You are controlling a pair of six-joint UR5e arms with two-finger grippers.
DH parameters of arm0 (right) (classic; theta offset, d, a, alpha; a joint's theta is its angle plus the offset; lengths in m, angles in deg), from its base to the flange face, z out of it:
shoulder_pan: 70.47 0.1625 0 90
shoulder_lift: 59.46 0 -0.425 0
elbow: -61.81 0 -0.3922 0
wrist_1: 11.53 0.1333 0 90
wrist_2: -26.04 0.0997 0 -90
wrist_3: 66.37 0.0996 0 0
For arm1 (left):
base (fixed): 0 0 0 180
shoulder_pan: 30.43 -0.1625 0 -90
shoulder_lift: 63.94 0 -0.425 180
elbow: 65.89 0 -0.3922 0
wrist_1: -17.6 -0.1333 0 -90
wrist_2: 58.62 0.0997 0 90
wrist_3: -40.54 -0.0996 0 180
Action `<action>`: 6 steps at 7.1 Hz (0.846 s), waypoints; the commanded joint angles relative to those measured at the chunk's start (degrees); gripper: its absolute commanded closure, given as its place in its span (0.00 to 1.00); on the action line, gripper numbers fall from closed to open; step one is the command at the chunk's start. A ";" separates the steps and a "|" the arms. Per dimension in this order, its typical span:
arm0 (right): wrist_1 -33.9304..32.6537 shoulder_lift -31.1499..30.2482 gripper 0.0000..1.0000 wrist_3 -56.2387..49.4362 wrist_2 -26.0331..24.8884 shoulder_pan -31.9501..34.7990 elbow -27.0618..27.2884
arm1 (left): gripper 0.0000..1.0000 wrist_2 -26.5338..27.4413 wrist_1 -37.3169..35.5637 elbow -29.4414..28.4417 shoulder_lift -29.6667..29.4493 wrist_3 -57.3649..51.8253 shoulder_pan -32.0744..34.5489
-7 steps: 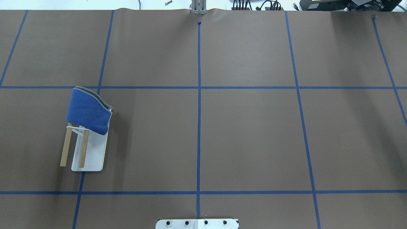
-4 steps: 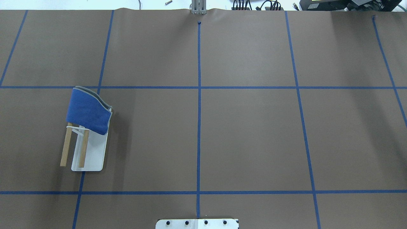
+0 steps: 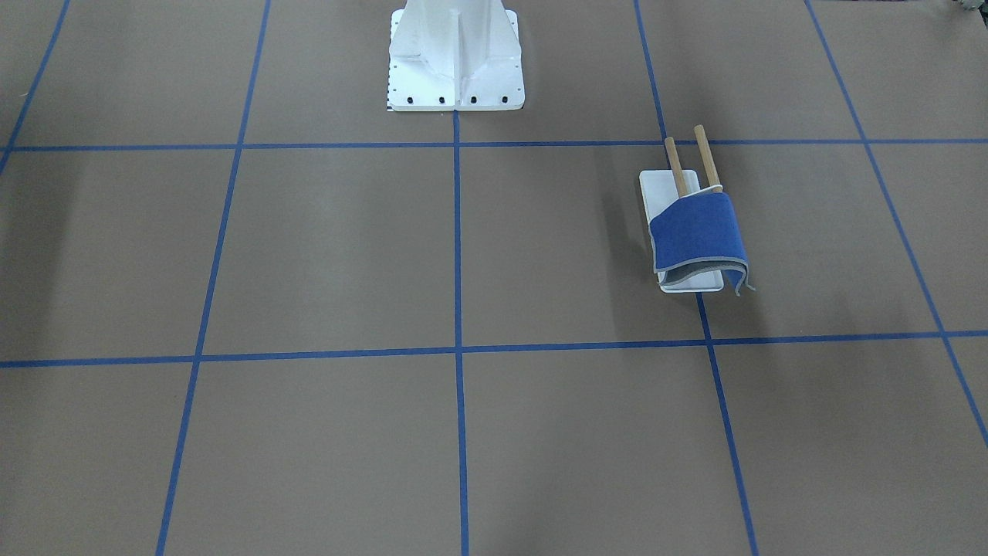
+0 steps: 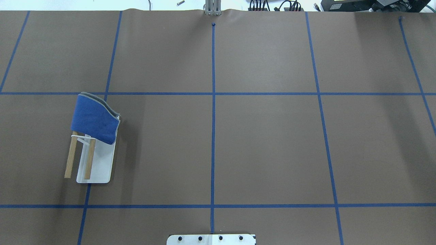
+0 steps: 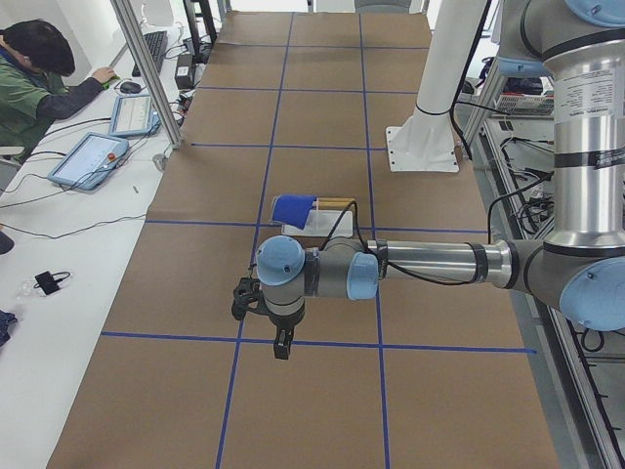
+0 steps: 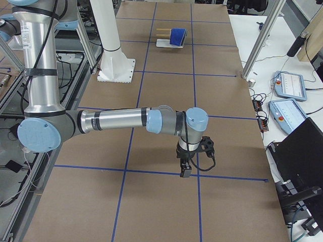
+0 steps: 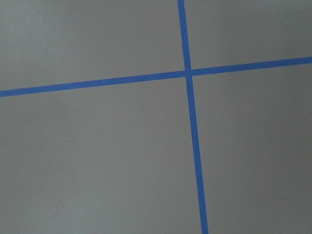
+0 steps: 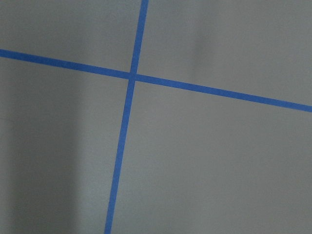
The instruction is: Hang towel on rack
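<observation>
The table [image 4: 265,146], papered brown and ruled into a grid by blue tape lines [image 4: 213,136], fills the overhead view. The white robot pedestal [image 3: 455,54] is bolted down at 12 o'clock in the front-facing view. In the left side view the left arm [image 5: 430,262] reaches level over the table with its wrist turned down. In the right side view the right arm [image 6: 116,121] is posed the same way. Both are well apart from the rack.

The rack [image 4: 98,166] stands at 9 o'clock from the table's centre in the overhead view. Its two wooden dowels [image 4: 71,156] run roughly from 6 to 12 o'clock above the flat white base. The towel [image 4: 93,119] is draped across the 12 o'clock end of both dowels, blue face up. Its grey underside shows along the pale edge.

The left gripper [image 5: 281,347] points down from well above the table, as does the right gripper [image 6: 185,170]. Each appears only in a side view, so I cannot tell whether their fingers are apart or together. The left wrist camera looks down on a tape crossing [image 7: 187,73].
</observation>
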State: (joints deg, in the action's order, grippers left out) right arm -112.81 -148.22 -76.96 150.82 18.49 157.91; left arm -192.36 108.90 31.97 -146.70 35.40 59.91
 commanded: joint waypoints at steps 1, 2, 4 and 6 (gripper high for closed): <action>0.12 -0.53 0.00 0.04 0.02 0.33 1.54 | 0.01 -0.11 0.20 1.36 0.32 -0.05 0.01; 0.12 -0.53 0.00 0.04 0.11 0.34 1.55 | 0.01 -0.11 0.20 1.45 0.41 0.04 0.01; 0.12 -0.62 0.00 0.04 0.11 0.34 1.55 | 0.01 -0.03 0.28 1.45 0.32 0.04 0.01; 0.20 -0.97 0.00 -0.04 1.51 0.34 1.99 | 0.01 -0.03 0.28 1.54 0.41 0.04 0.01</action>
State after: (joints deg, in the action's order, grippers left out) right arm -112.67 -149.06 -76.93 151.46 18.82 159.66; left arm -192.36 109.18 33.45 -146.32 35.44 59.92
